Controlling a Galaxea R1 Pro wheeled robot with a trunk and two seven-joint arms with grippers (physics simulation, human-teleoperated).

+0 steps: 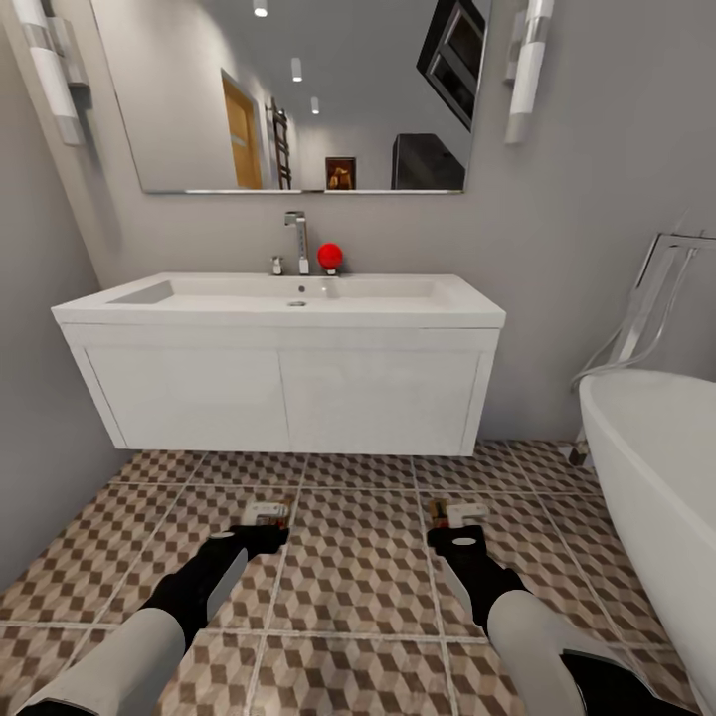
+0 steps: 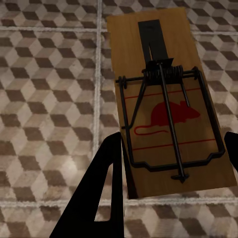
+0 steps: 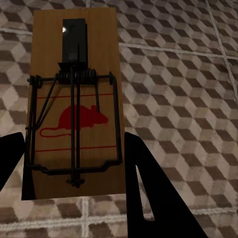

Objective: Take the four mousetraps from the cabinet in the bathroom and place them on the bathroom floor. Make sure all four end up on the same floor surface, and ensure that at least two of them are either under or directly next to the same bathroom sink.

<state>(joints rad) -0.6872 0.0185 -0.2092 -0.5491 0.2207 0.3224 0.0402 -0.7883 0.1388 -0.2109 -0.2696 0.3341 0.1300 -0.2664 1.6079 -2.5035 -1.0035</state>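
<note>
Mousetraps, one per gripper: left gripper [image 1: 267, 529] has its fingers pinched on the sides of a mousetrap [image 2: 168, 106], right gripper [image 1: 452, 527] likewise pinches the other mousetrap [image 3: 74, 104], both boards flat, wire side up, low over the bathroom floor [image 1: 358, 557]; whether they touch the tiles can't be told. Step in hand looks like setting both down in front of the sink. To do it well, I'd judge: lower straight until each board rests flat on the tile, then spread the fingers without dragging, keep the boards level so they don't tip on an edge, and put them close to the vanity front so they count as next to it. Both arms reach forward and down from the near edge of the head view, forearms angled slightly inward, wrists pitched toward the floor. Beyond them the white vanity [image 1: 288, 388] hangs clear of the tiles with the bathroom sink [image 1: 298, 290] and chrome tap [image 1: 297, 241] on top, bathtub [image 1: 656, 477] at the right
</note>
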